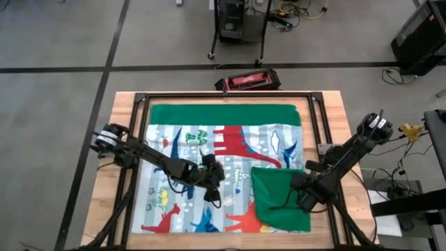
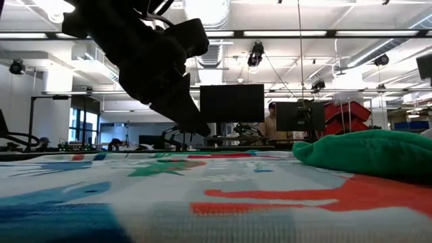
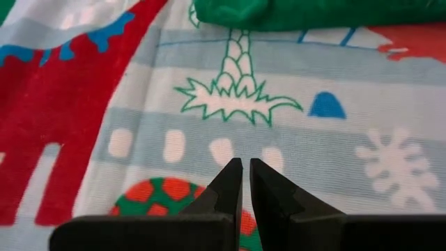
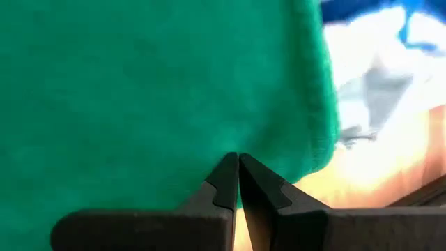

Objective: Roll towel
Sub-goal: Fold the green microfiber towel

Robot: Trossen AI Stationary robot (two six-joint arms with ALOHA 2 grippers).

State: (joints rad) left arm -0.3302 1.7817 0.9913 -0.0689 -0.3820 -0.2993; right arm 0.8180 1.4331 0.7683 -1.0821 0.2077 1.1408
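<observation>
counting what lies on the wooden table [image 1: 122, 132]: one towel [image 1: 209, 150], two dark arms, each with one two-finger gripper. the towel is a soft knit cloth spread flat over most of the table top, pale blue and white stripes printed with red, blue, green and orange dinosaurs. its far edge is turned over into a solid green band, and the corner near the table's right front is folded back onto the print, showing a rumpled green square. the left gripper [image 3: 244, 174] sits over the middle of the towel, its fingers pressed nearly together with only a thin slit between them, gripping nothing; whether the tips touch the cloth i cannot tell. the right gripper [image 4: 237, 171] is at the folded green corner, fingers fully closed with their tips against the green fabric near its edge; whether any cloth is pinched between them cannot be told. beyond the table's far edge a red and black case [image 1: 249, 81] lies on the floor.
</observation>
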